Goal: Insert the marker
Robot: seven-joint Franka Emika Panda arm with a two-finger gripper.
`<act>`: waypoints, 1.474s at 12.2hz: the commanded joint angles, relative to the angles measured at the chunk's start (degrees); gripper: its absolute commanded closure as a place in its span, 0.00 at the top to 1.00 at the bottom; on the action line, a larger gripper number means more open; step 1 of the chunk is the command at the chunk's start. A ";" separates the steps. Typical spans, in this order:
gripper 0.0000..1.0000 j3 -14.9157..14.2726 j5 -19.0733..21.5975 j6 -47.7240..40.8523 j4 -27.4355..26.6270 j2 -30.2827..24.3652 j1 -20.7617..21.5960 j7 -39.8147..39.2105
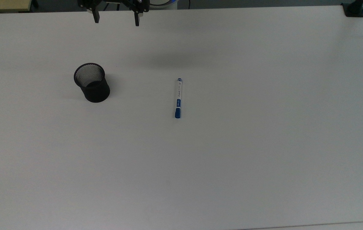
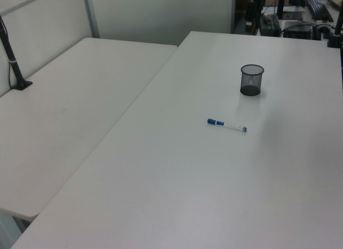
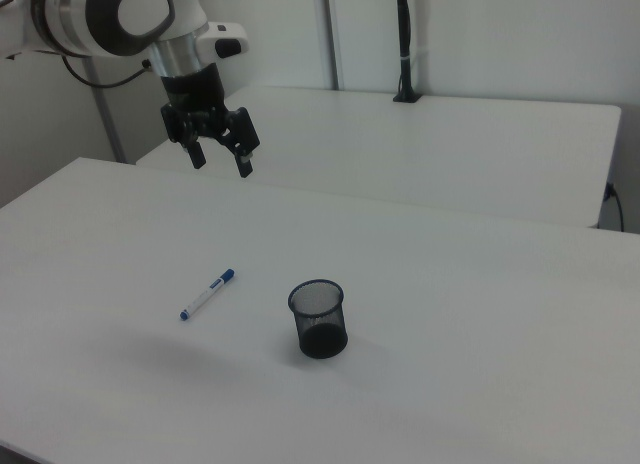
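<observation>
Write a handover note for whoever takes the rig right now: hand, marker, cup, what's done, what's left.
Hand: open, holding nothing, high above the table, away from both things.
Marker: lying flat on the table, apart from the cup, on the top view's right of it; blue cap toward the top view's bottom edge.
Black mesh cup: upright, nothing visible inside it.
Done: nothing yet; marker untouched.
Left: come down over the marker, grasp it, carry it to the cup, drop it in.

Marker lies flat on bare table, open all round; mesh cup well apart, top view's left.
</observation>
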 commanded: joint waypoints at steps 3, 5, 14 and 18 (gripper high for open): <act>1.00 -1.05 0.96 0.50 -0.62 -0.96 1.00 -1.25; 1.00 -1.05 0.87 0.58 -0.62 -0.96 1.00 -1.25; 1.00 -1.31 0.96 0.58 -1.06 -0.70 0.91 -7.27; 1.00 -0.88 0.87 1.02 -3.25 0.09 1.09 -16.28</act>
